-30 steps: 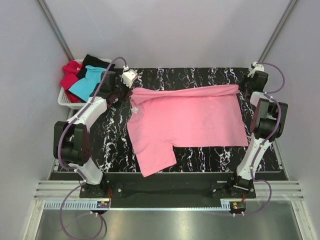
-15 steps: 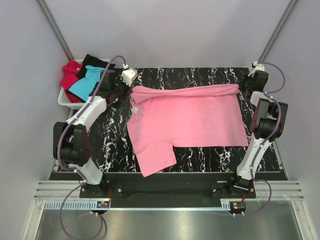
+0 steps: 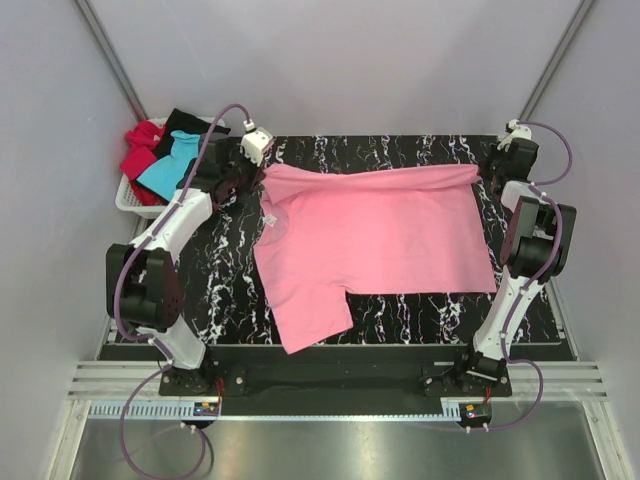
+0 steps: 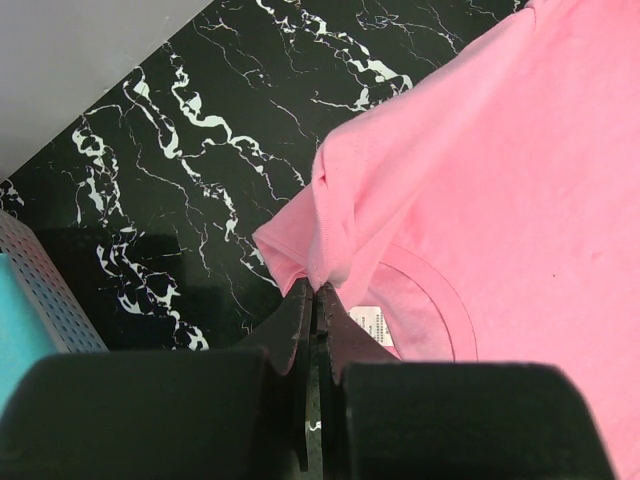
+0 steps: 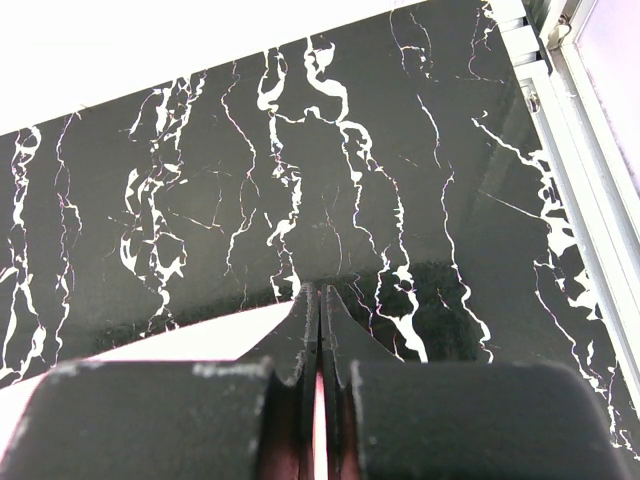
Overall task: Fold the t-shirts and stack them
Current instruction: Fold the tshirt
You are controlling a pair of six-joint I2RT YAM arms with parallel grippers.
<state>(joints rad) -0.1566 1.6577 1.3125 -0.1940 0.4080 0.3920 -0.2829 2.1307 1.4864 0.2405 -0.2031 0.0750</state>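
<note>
A pink t-shirt [image 3: 375, 240] lies spread on the black marbled table [image 3: 230, 270], its far edge folded over and one sleeve hanging toward the front left. My left gripper [image 3: 256, 172] is shut on the shirt's far left corner [image 4: 310, 240], beside the collar and its white label [image 4: 378, 328]. My right gripper [image 3: 484, 172] is shut on the far right corner; a strip of pink cloth [image 5: 150, 345], washed out to white, shows between and beside the fingertips [image 5: 306, 310]. Red [image 3: 140, 150], black [image 3: 185, 122] and turquoise [image 3: 172, 165] shirts lie in the basket.
A white plastic basket [image 3: 128, 200] sits on the table's far left corner, also at the left edge of the left wrist view [image 4: 40, 290]. A metal rail [image 5: 580, 130] runs along the table's right edge. Grey walls close in the back and sides.
My left gripper has moved a little toward the far side, drawing the shirt's far left corner with it. The right gripper and the rest of the shirt have barely moved.
</note>
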